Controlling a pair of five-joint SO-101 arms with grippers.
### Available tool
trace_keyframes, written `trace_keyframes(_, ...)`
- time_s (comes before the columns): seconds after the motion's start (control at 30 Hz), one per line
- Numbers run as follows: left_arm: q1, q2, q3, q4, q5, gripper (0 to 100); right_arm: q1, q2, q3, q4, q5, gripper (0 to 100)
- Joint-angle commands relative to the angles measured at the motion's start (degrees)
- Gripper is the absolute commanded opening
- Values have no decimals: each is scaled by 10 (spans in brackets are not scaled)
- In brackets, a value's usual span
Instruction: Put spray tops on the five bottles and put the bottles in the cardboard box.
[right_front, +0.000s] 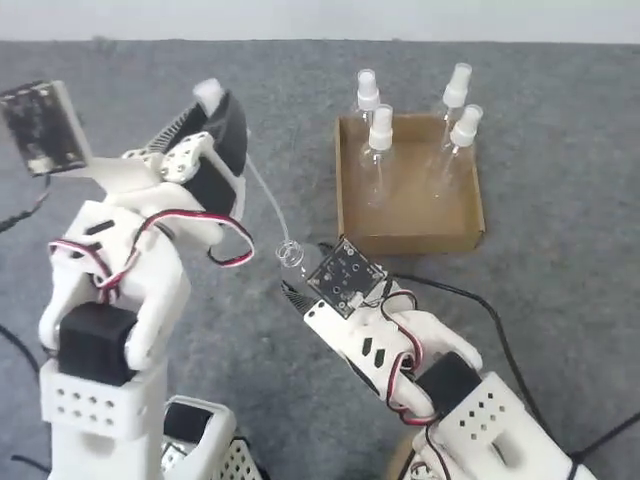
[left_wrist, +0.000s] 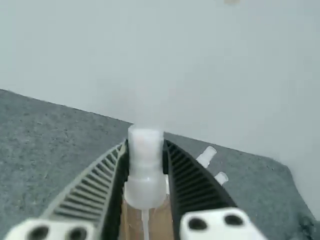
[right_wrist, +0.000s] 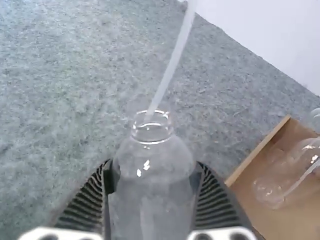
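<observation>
At bottle (right_wrist: 150, 160) mouth sits tube (right_wrist: 170, 65) tip; tube slants up to spray top (left_wrist: 145, 172). Grasps: left gripper (left_wrist: 145, 146) clenched on spray top, right gripper (right_wrist: 153, 172) clenched on bottle.

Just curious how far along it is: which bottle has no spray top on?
The bottle in the right hand: its neck is open. The other four bottles in the cardboard box wear tops.

Grey carpet-like table covering (right_front: 560, 150), plain pale wall (left_wrist: 200, 60) behind, soft even light
</observation>
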Motion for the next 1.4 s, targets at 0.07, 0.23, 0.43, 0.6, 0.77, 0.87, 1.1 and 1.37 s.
trace_keyframes(0.07,4,-11,49,4,5,13,0,-24,-5,-15,-7,6)
trace_keyframes(0.23,8,-11,87,6,4,13,0,-24,-6,-16,-46,6)
trace_keyframes(0.43,62,-11,145,17,-90,13,0,-23,-7,-43,-111,6)
trace_keyframes(0.6,71,-66,196,20,-125,13,0,-18,-4,-64,-118,6)
trace_keyframes(0.77,81,-199,283,18,-163,13,0,-22,18,-67,-115,6)
trace_keyframes(0.87,85,-256,320,13,-180,13,-2,-24,22,-65,-115,6)
trace_keyframes(1.1,86,-264,330,-5,-178,13,-2,-24,25,-71,-119,6)
trace_keyframes(1.37,86,-208,332,-17,-178,13,-2,-22,83,-202,-119,6)
